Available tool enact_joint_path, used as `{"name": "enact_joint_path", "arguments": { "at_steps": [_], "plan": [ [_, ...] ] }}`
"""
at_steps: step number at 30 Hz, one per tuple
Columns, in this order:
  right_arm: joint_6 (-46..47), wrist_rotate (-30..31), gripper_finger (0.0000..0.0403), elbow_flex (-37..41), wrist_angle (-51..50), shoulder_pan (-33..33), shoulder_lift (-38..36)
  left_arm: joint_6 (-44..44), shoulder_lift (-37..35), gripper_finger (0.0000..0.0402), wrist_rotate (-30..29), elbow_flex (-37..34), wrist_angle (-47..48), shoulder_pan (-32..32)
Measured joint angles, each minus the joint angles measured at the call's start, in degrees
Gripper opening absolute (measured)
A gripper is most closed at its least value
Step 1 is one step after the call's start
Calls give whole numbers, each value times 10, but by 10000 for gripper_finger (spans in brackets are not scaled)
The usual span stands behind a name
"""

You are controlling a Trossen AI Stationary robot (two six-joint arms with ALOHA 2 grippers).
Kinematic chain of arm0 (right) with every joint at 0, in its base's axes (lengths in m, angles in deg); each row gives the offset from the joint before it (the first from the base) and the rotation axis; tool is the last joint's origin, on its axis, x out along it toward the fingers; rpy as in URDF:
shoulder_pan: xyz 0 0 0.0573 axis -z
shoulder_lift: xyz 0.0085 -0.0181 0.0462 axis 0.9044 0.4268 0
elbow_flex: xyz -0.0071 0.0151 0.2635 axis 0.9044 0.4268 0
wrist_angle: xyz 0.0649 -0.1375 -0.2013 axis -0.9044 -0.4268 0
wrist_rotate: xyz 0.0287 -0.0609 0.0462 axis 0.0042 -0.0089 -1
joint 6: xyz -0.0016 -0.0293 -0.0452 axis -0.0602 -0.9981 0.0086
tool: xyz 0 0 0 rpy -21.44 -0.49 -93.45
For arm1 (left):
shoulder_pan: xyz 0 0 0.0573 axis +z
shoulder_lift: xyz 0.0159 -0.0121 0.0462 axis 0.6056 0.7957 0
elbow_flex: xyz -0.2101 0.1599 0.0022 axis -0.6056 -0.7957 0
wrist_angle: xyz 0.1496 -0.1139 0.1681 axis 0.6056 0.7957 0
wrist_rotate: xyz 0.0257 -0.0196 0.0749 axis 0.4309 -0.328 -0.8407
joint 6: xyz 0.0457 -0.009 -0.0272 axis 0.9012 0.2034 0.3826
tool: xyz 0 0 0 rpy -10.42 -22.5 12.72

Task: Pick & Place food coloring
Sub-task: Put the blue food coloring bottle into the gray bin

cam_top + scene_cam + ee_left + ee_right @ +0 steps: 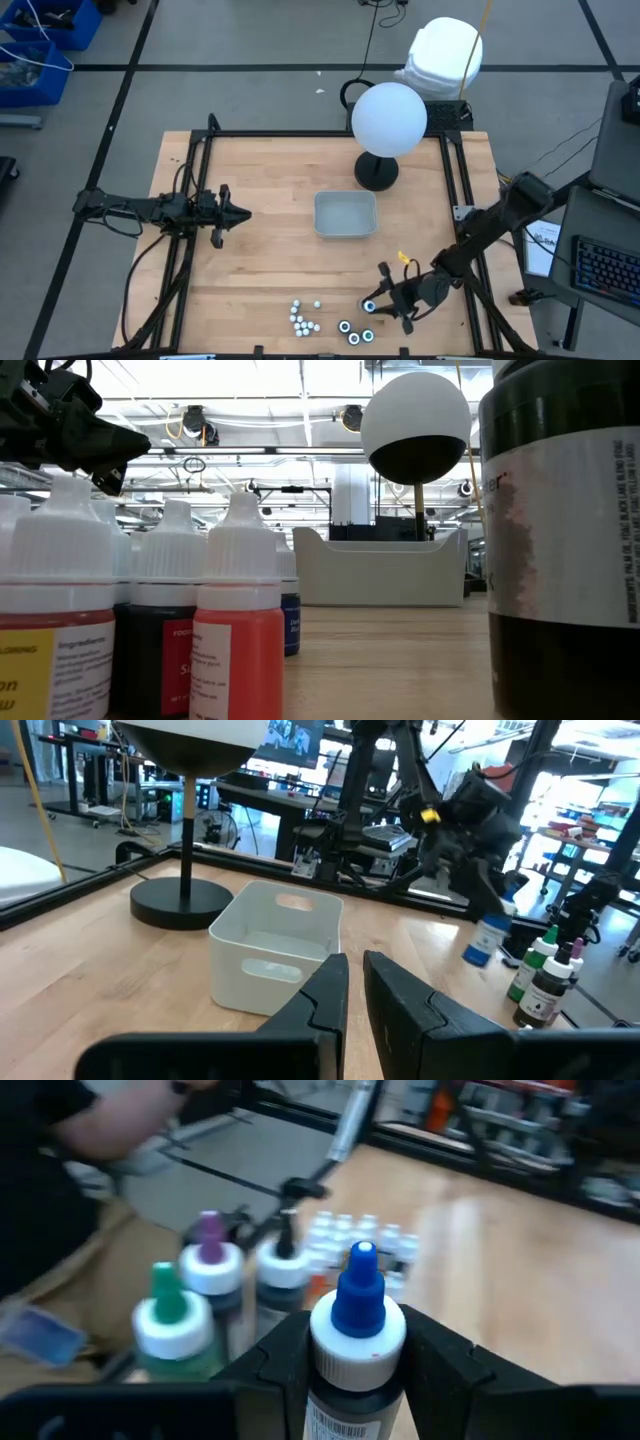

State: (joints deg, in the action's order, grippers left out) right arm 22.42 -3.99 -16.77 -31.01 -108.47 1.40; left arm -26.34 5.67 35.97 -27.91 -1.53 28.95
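Note:
The food coloring stands near the table's near edge: a cluster of little white-capped bottles (301, 318), close up in the low view (240, 610), and three larger dark round bottles (356, 332). My right gripper (383, 297) is shut on another dark bottle with a blue tip (358, 1295), which also shows in the left wrist view (488, 938). My left gripper (236, 212) hangs over the table's left half, shut and empty; it also shows in the left wrist view (355, 988). The light grey tray (345, 214) rests on its base at mid-table. My right gripper pinches the blue-tipped bottle between its two fingers, on the dark body just below the white collar (352, 1398). The fingers come slanting down from the table's right side. The bottle stands upright, tip up; whether its base is on the table I cannot tell.
A lamp with a white globe (389, 118) stands on a black base (376, 172) just behind the tray. A black frame rail (462, 190) runs along the table's sides. Bare wood lies between the tray and the bottles. A person's dark sleeve (60, 1150) shows beyond the near edge.

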Motion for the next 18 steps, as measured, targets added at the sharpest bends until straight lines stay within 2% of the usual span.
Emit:
{"name": "enact_joint_path", "arguments": {
  "at_steps": [7, 12, 15, 18],
  "plan": [
    [-27, 87, 116, 0, -117, 31, -127, 0, 0, 40, 0, 0, -1, 0],
    [-85, 97, 115, 0, -103, 104, -207, 5, 0, 40, 0, 0, -14, 0],
    [-111, 48, 115, 0, -73, 170, -229, 5, 0, 40, 0, 0, -14, 0],
    [-107, -60, 115, -9, -60, 247, -221, 5, 0, 40, 0, 0, -14, 0]
  ]
}}
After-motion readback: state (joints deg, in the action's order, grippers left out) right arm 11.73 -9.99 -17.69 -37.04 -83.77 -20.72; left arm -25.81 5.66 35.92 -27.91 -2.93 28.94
